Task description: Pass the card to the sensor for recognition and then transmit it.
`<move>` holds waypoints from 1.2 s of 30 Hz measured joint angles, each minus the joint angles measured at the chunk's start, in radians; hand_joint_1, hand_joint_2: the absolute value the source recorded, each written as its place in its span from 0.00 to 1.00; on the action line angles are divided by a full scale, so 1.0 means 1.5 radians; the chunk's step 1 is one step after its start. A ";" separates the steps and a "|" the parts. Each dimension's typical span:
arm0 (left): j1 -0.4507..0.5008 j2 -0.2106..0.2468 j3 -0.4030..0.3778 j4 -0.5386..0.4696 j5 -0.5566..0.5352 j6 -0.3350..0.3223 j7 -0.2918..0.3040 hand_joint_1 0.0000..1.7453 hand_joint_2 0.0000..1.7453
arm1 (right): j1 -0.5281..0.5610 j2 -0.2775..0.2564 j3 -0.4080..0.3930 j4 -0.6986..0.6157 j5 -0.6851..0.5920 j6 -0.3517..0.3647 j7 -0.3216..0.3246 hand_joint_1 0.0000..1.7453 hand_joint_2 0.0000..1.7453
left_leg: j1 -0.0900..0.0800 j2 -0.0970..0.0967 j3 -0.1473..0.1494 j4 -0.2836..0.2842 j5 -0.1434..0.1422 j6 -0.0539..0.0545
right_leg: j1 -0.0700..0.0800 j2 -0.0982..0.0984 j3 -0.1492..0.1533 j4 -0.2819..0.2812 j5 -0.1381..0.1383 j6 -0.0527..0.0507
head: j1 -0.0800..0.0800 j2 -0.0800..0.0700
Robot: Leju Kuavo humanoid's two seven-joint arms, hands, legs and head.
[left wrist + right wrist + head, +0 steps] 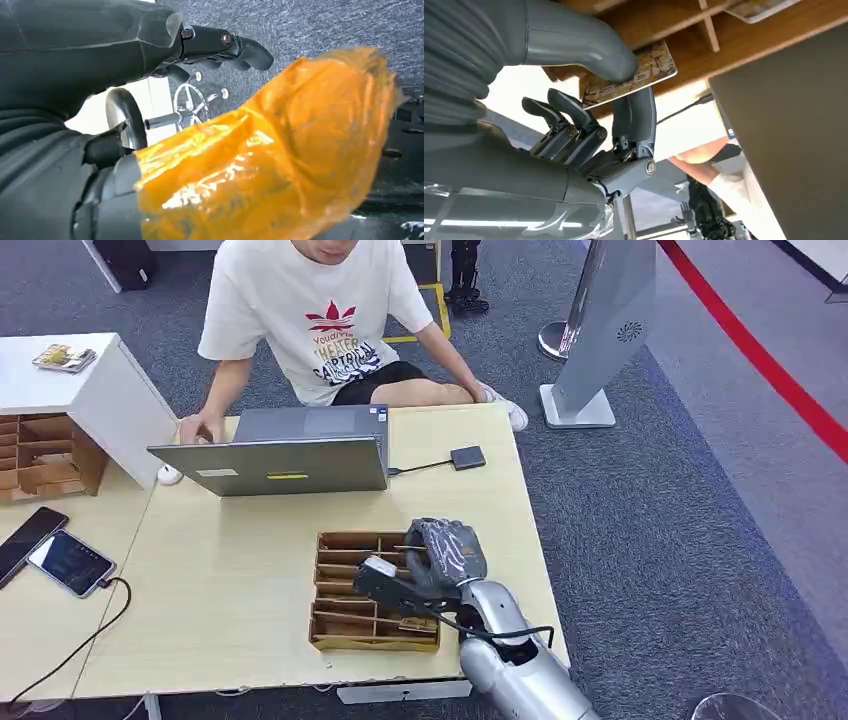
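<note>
The thumb and two dark fingers (pixel 636 117) of the right hand (pixel 589 125) pinch a card (pixel 634 75) by its edge, while the other fingers curl below it without touching it. The card has a brown, patterned face with pale lettering that is too blurred to read. In the right wrist view it sits just in front of the wooden tray (pixel 744 40), against the dividers; the head view hides the card under the back of the right hand (pixel 445 552), which hangs over the right side of the wooden tray (pixel 350 625) on the table (pixel 230 580). The left hand (pixel 150 55) appears in its own wrist view with dark fingers bent over grey carpet, apparently holding nothing, though crinkled orange film (pixel 270 150) wrapped over the thumb blocks much of that picture, so the grip cannot be told for sure. Beyond the tray an open grey laptop (pixel 290 455) carries a yellow sticker on its lid, and a cable joins it to a small dark box (pixel 467 457). A person (pixel 320 320) sits behind it in a white T-shirt printed with a red trefoil and dark text, partly legible as "THEATER". Two phones (pixel 55 552) lie at the table's left edge.
</note>
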State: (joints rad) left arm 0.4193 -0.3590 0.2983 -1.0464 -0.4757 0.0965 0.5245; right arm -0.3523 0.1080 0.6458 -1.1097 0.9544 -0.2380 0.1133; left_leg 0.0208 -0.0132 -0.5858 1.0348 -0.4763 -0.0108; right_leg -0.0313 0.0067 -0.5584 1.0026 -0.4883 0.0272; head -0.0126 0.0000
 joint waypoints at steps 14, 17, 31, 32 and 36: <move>0.024 0.000 -0.026 -0.021 0.074 0.052 0.004 0.00 0.00 | 0.034 -0.002 -0.037 -0.199 -0.293 0.042 -0.108 1.00 1.00 | 0.000 0.000 0.000 0.000 0.000 0.000 | 0.000 0.000 -0.001 0.000 0.000 0.000 | 0.000 0.000; 0.026 0.000 -0.031 -0.021 0.093 0.073 -0.019 0.00 0.00 | 0.045 -0.009 -0.062 -0.265 -0.444 0.051 -0.159 1.00 1.00 | 0.000 0.000 0.000 0.000 0.000 0.000 | 0.000 0.000 -0.001 0.000 0.000 0.000 | 0.000 0.000; 0.027 -0.001 -0.039 -0.020 0.115 0.087 -0.041 0.00 0.00 | 0.057 -0.045 -0.097 -0.378 -0.511 0.057 -0.197 1.00 1.00 | 0.000 0.000 0.000 0.000 0.000 0.000 | 0.000 0.000 -0.001 0.000 0.000 0.000 | 0.000 0.000; 0.027 -0.001 -0.040 -0.020 0.115 0.087 -0.043 0.00 0.00 | 0.056 -0.046 -0.097 -0.378 -0.511 0.056 -0.197 1.00 1.00 | 0.000 0.000 0.000 0.000 0.000 0.000 | 0.000 0.000 -0.001 0.000 0.000 0.000 | 0.000 0.000; 0.027 -0.001 -0.041 -0.019 0.115 0.085 -0.049 0.00 0.00 | 0.049 -0.047 -0.096 -0.378 -0.511 0.055 -0.197 1.00 1.00 | 0.000 0.000 0.000 0.000 0.000 0.000 | 0.000 0.000 0.000 0.000 0.000 0.000 | 0.000 0.000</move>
State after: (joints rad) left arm 0.4598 -0.3609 0.2365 -1.0750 -0.3037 0.2239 0.4509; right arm -0.2788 0.0374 0.5016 -1.6773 0.1877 -0.1549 -0.1827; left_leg 0.0207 -0.0129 -0.5862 1.0349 -0.4764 -0.0108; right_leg -0.0314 0.0070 -0.5590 1.0027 -0.4883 0.0272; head -0.0126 0.0000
